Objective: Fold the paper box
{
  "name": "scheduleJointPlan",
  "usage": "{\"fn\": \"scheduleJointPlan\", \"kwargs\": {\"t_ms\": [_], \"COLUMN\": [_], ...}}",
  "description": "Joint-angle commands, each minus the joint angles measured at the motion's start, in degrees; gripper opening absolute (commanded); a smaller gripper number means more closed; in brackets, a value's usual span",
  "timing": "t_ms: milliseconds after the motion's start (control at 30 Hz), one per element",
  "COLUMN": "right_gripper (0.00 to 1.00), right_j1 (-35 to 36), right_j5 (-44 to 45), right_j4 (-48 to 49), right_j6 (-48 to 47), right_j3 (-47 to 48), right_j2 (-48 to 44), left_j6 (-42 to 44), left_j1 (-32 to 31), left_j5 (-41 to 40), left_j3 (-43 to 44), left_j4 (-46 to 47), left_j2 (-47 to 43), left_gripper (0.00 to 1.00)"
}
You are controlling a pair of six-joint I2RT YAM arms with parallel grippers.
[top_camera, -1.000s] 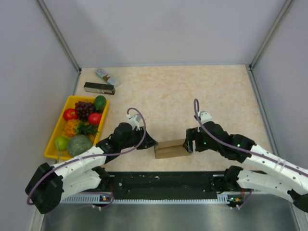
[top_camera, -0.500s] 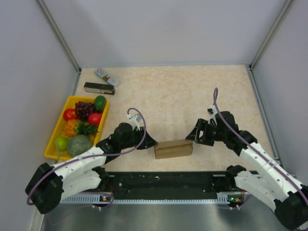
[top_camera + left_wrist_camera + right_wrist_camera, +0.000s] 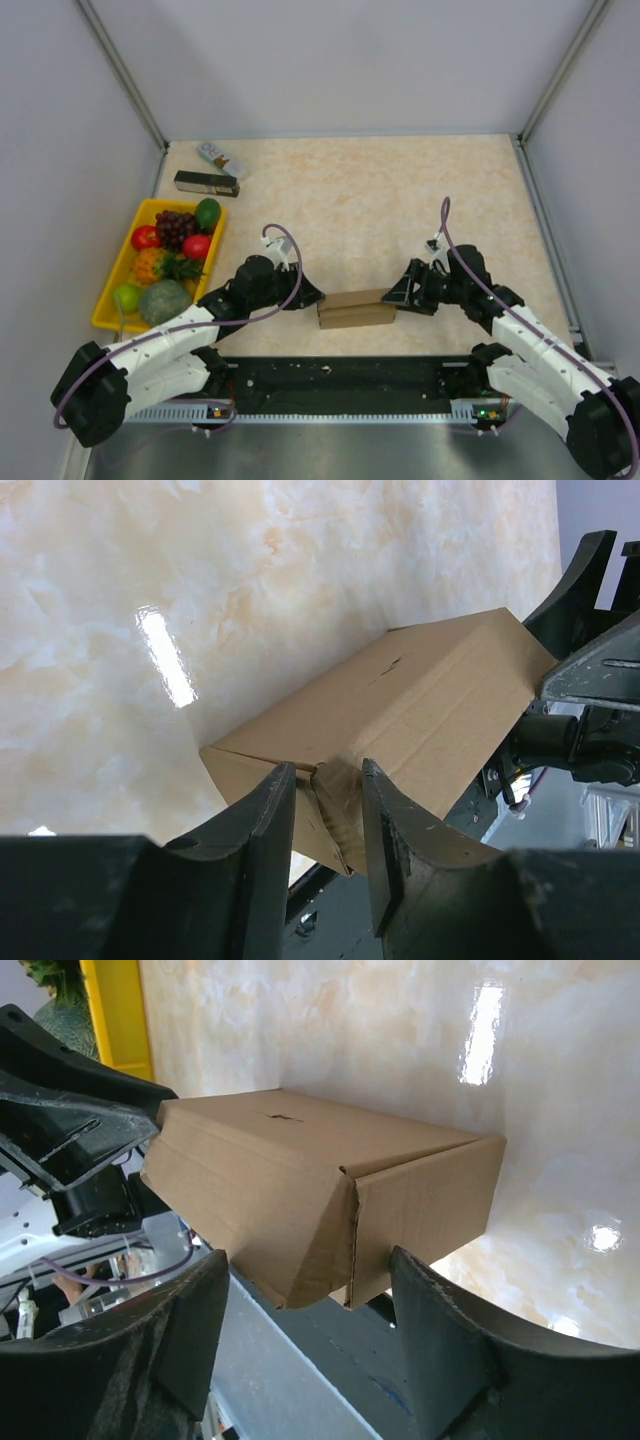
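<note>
my right gripper (image 3: pixel 400 293) has dropped back to the right end of the paper box (image 3: pixel 356 308), released; left gripper (image 3: pixel 325 785) grasps its left flap, long axis spanning between them.

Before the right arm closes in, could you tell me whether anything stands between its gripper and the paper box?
Nothing visible does: the right gripper is open at one end of the paper box, no other object between. The left gripper grips the opposite end's flap.
</note>
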Motion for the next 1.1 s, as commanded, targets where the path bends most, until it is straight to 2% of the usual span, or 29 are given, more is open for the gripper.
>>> {"fn": "scheduleJointPlan", "kwargs": {"t_ms": [0, 67, 167, 367, 500, 533, 633, 667, 700, 800, 967, 1067], "right_gripper": [0.69, 0.73, 0.72, 0.52, 0.45, 0.43, 0.36, 0.35, 0.34, 0.33, 0.31, 0.29], "right_j1": [-0.6, -1.7, -4.2, -4.4, -4.3, -4.3, -4.3, -4.3, -4.3, -4.3, -4.3, -4.4], "right_j5": [-2.8, -2.8, -5.0, -4.2, -3.7, -3.4, -3.6, -4.3, -4.4, -3.7, -2.9, -2.8], "right_j4": [3.6, 2.0, 2.4, 3.4, 5.3, 6.0, 9.2, 10.7, 11.1, 11.2, 11.2, 11.2], "right_j6": [1.2, 0.3, -0.6, -2.7, -2.8, -2.6, -1.7, -1.4, -1.4, -1.4, -0.9, -0.5], "right_j3": [0.8, 2.1, 2.2, 1.2, -2.1, -2.9, -5.8, -6.8, -7.0, -7.4, -7.3, -7.6], "right_j2": [-1.5, -1.0, 0.7, 2.5, 0.9, 0.1, 0.7, 1.0, 1.3, 1.4, 0.9, 0.9], "left_j6": [1.2, 1.2, 1.2, 1.3, 1.4, 1.5, 1.5, 1.2, 1.1, 1.0, 0.2, -1.0], "left_j1": [-0.5, -0.5, -0.5, -0.5, -0.5, -0.5, -0.5, -0.5, -0.5, -0.6, -1.1, -1.4], "left_j5": [0.7, 0.6, 0.5, 0.2, 0.8, 1.3, 3.5, 4.1, 4.9, 7.0, 8.5, 8.8], "left_j3": [-0.6, -0.6, -0.8, -1.3, -1.4, -1.4, -0.7, -0.5, -0.3, 0.2, -0.7, -2.1], "left_j4": [-0.6, -0.5, -0.5, -0.7, 0.0, -0.1, -0.6, -0.8, -1.0, -2.4, -4.3, -3.9], "left_j2": [-0.1, -0.1, -0.3, -0.9, -1.1, -1.3, -2.4, -2.8, -3.8, -5.6, -7.2, -7.3], "left_gripper": [0.36, 0.36, 0.35, 0.34, 0.36, 0.38, 0.5, 0.59, 0.63, 0.67, 0.64, 0.58]}}
